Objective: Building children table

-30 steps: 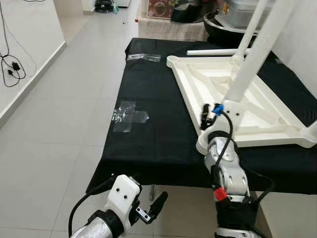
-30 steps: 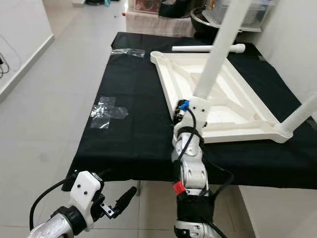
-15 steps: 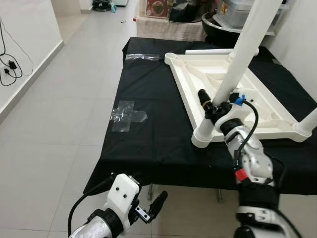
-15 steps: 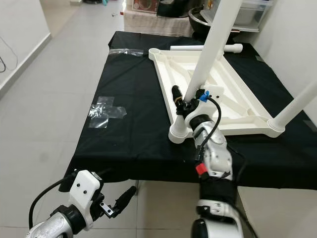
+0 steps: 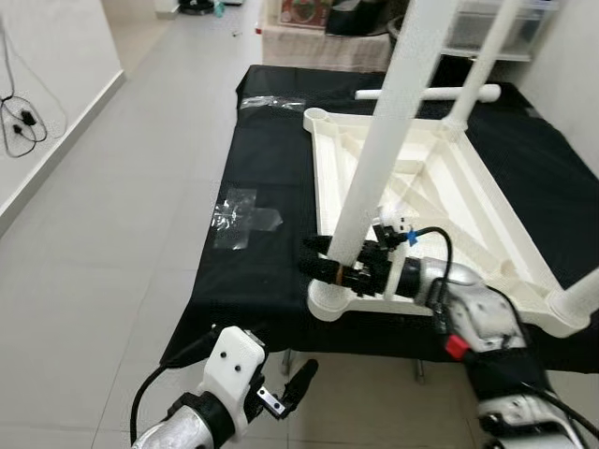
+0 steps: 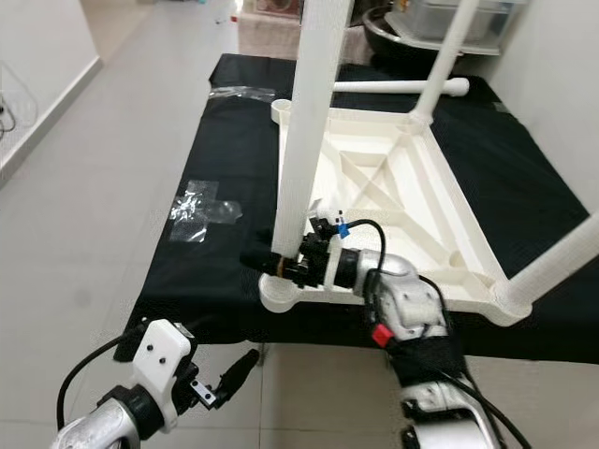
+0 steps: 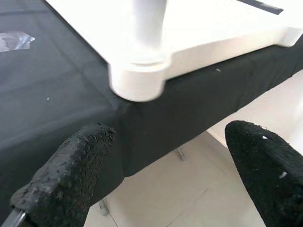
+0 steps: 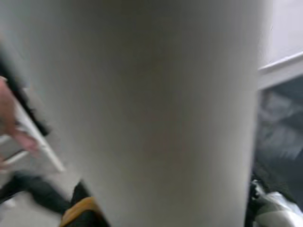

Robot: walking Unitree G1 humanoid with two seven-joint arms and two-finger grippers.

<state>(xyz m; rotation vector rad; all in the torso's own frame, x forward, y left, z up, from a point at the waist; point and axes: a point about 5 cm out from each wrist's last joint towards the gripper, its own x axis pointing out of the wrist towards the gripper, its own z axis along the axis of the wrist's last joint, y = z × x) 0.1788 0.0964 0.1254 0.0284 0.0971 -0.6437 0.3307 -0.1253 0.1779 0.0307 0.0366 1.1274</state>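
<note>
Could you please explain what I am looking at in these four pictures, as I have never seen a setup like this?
This is a humanoid robot with two silver arms, each ending in two long black fingers. The two wide pictures come from a stereo camera on its head, looking forward and down. The other two come from cameras on its wrists, looking along the fingers.

Before it stands a surface under a black cloth. On it lies a white children's table top, upside down, with white legs standing up from its corners. One more white leg lies loose on the cloth at the far end, and strips of clear tape are stuck on the cloth to the left.

The right gripper is closed around the nearest leg, just above its corner socket; its wrist camera sees that leg up close. The left gripper hangs open just off the table's near edge.
</note>
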